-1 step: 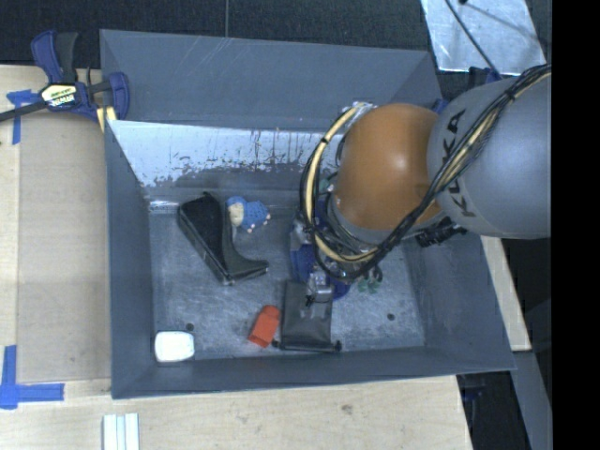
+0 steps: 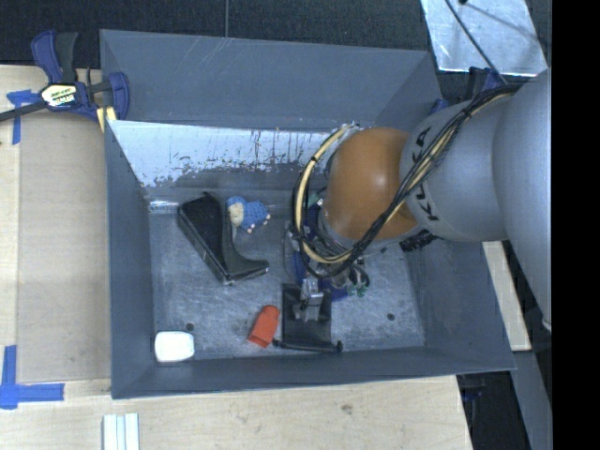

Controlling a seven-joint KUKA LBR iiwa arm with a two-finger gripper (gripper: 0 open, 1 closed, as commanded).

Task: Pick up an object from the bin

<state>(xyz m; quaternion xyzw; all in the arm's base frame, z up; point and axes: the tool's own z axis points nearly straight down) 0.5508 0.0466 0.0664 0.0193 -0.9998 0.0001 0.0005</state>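
Near the front wall of the grey bin (image 2: 131, 279), in the left corner, lay a small white block (image 2: 174, 346). It sat by itself on the floor of the bin.

A bit to the right of it lay a little orange piece (image 2: 264, 326), tipped at a slant. Just beside that, on its right, was a flat black piece (image 2: 309, 337). It lay close to the front wall, a little right of the middle.

The end effector (image 2: 314, 300) pointed down right over this flat black piece, and its tip looked very close to it or touching it. I could not tell if the end effector was wide or narrow, because its own dark parts hid that. I also could not tell if it held anything. The orange piece was the nearest thing on its left, but the two were apart.

Farther back, left of the middle, a bigger black bent piece (image 2: 217, 240) lay at a slant. Just behind it sat a small blue and pale toy (image 2: 247, 213), close to the back wall. Both were well apart from the end effector, with bare floor in between.

Above the end effector was the round orange cover (image 2: 366, 181) with cables (image 2: 307, 181) looped around it. The big grey arm (image 2: 487, 167) came in from the right and hid the right part of the bin floor.
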